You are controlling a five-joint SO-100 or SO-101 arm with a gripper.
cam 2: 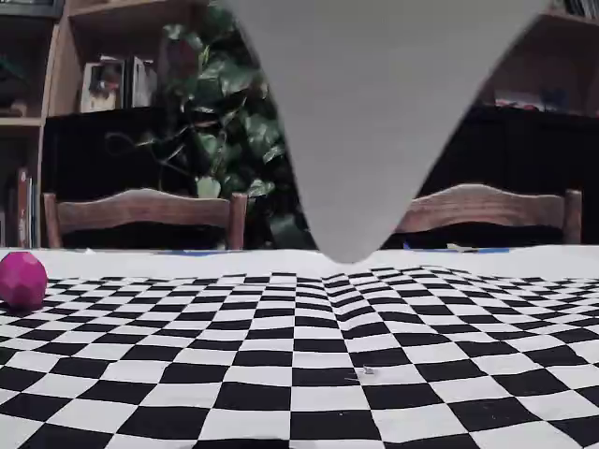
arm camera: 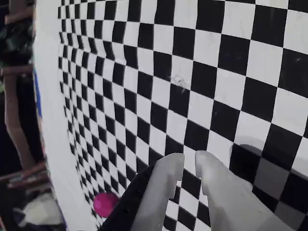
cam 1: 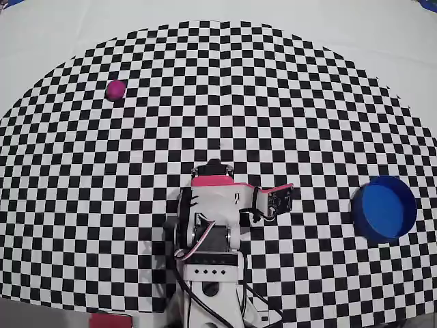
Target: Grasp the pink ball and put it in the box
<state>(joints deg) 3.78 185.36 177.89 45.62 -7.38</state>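
Black-and-white checkered cloth [cam 1: 225,96] is spread over the table, and beyond its far edge two wooden chairs [cam 2: 140,210], a leafy plant [cam 2: 225,122] and dark shelving are seen in the fixed view. A large pale grey wedge (blurred, very close to the lens, and not identifiable) hangs down from the top of that view.

The arm [cam 1: 212,225] is seen from overhead near the bottom centre of the cloth, folded over its base, with a flat pink-red panel on top and black cables trailing behind.

The box [cam 1: 384,208], a round bright-blue container with a darker rim, stands at the right of the overhead view, well apart from the arm and apparently empty.

The gripper [arm camera: 189,161] is shown in the wrist view as two pale fingers [arm camera: 166,178] held only slightly parted, a narrow gap between their tips, and nothing is held between them. It is poised above bare checkered cloth.

The pink ball [cam 1: 116,89] rests on the cloth in the upper left of the overhead view, well apart from the gripper. In the wrist view it [arm camera: 105,204] appears low and left of the fingers, near the cloth's white border; in the fixed view it [cam 2: 21,280] sits at the far left edge.
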